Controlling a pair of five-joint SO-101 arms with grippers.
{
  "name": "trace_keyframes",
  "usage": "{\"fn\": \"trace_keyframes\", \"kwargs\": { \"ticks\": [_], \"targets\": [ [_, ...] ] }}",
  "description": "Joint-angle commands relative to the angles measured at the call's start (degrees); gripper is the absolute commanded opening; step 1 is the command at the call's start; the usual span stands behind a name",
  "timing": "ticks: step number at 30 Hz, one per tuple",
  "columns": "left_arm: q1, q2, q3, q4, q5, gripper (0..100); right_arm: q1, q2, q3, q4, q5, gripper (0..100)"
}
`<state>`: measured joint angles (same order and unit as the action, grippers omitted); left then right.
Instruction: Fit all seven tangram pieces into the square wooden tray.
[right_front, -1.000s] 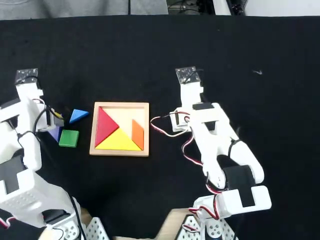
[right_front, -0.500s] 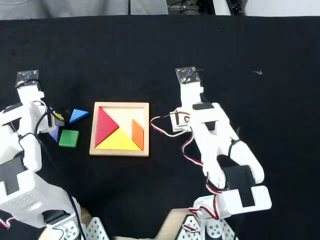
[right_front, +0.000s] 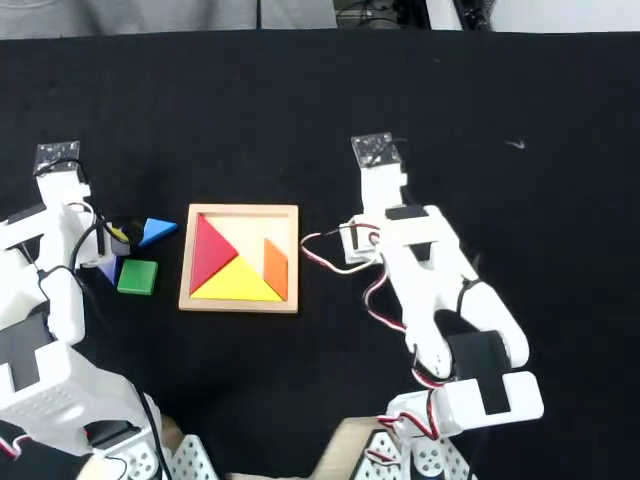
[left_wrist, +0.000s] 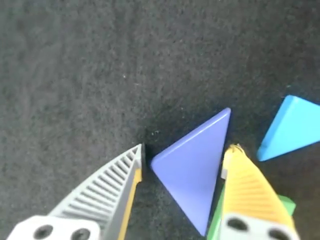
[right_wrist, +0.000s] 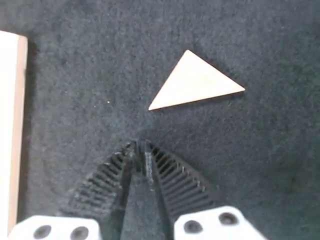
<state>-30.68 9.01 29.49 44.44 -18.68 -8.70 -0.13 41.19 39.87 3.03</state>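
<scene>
The square wooden tray (right_front: 238, 300) holds a red triangle (right_front: 210, 250), a yellow triangle (right_front: 240, 281) and an orange piece (right_front: 276, 262). To its left lie a blue triangle (right_front: 155, 231), a green square (right_front: 137, 276) and a purple triangle (right_front: 106, 268), which is partly under the left arm. My left gripper (left_wrist: 185, 150) is open low over the purple triangle (left_wrist: 192, 175), one finger on each side. The blue triangle (left_wrist: 292, 127) lies just beyond. My right gripper (right_wrist: 139, 147) is shut with nothing in it, just short of a pale triangle (right_wrist: 195, 82), with the tray's edge (right_wrist: 10, 125) to one side.
Black cloth covers the table (right_front: 480, 120), with wide open room at the back and to the right. The right arm (right_front: 430, 270) stands close beside the tray's right side, and its red and white wires (right_front: 325, 240) hang near the rim.
The left arm has shifted very slightly over the purple triangle. The right arm and all the pieces are as before.
</scene>
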Motion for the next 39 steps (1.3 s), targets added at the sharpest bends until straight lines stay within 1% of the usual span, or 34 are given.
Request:
{"fn": "trace_keyframes", "kwargs": {
  "ticks": [1,5,18,20,25,36,39],
  "targets": [
    [1.9,-2.5,-0.7,0.9,-0.2,26,0.4,-0.1,-3.3,-0.9,0.6,1.2],
    [1.9,-2.5,-0.7,0.9,2.2,26,0.4,-0.1,-3.3,-0.9,0.6,1.2],
    [1.9,-2.5,-1.6,0.9,2.3,26,0.4,-0.1,-3.3,-0.9,0.6,1.2],
    [1.9,-2.5,-1.6,0.9,2.3,24,0.4,-0.1,-3.3,-0.9,0.6,1.2],
    [1.9,-2.5,-1.5,0.9,2.1,12,0.4,-0.1,-3.3,-0.9,0.6,1.3],
    [1.9,-3.2,-2.4,1.4,2.1,11,0.4,-0.1,-3.3,-0.9,0.6,1.3],
    [1.9,-2.7,-6.0,4.5,2.1,11,0.4,-0.1,-3.3,-0.9,0.6,1.3]
  ]
}}
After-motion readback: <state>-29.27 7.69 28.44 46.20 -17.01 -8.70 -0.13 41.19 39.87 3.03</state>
